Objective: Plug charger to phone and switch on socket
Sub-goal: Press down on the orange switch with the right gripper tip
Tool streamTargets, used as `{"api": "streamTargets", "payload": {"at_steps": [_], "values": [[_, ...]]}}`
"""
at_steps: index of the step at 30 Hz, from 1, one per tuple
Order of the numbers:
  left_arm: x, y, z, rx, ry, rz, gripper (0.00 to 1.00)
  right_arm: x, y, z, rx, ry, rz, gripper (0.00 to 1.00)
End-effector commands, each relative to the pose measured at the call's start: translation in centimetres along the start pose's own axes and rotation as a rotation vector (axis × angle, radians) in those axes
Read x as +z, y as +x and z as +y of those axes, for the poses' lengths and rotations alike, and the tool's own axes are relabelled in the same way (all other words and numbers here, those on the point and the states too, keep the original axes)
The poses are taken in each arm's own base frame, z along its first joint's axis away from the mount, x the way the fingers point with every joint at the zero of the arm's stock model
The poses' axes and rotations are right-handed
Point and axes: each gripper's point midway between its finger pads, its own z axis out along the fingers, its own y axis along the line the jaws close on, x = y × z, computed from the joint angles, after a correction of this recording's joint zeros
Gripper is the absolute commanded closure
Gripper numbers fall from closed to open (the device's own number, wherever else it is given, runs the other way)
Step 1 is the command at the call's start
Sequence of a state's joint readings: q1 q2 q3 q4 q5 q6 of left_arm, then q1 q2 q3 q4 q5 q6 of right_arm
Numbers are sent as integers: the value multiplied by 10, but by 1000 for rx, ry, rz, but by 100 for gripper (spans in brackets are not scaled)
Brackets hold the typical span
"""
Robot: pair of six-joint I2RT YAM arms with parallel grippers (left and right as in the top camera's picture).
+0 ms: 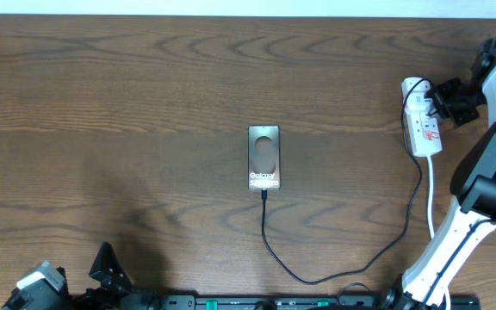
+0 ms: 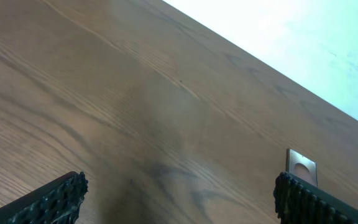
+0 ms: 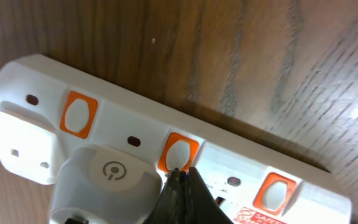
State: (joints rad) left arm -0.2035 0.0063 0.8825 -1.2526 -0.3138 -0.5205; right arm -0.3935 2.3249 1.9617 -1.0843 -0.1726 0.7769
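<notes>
The phone (image 1: 264, 158) lies at the table's middle, with the black charger cable (image 1: 317, 277) plugged into its near end. The cable runs right to a white adapter (image 3: 101, 186) seated in the white socket strip (image 1: 422, 119) at the far right. My right gripper (image 3: 180, 172) is shut, and its tips press the strip's middle orange-framed switch (image 3: 179, 150). My left gripper (image 2: 179, 193) is open and empty over bare table at the front left. The phone's top shows in the left wrist view (image 2: 301, 166).
The strip's thick white cord (image 1: 430, 194) runs toward the front beside my right arm. Two other orange-framed switches (image 3: 79, 115) sit along the strip. The table's far edge (image 2: 260, 59) meets a white wall.
</notes>
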Motion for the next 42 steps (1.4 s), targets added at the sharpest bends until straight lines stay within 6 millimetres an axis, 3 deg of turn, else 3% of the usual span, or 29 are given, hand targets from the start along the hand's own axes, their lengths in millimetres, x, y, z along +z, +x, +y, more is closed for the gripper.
{"api": "streamTargets", "payload": {"at_steps": [1,15,27,42], "values": [[-4,-5,2,-10,-5,-22,3,-22,-4,8,-8,-51,-23,99],[-4,-5,2,-10,-5,-22,3,-18,-2,20,-33,-74,-36,99],[-4,-5,2,-10,-5,-22,3,24,21,14,-70,46,17,99],[-4,-5,2,-10,-5,-22,3,22,14,6,-54,12,53,99]]}}
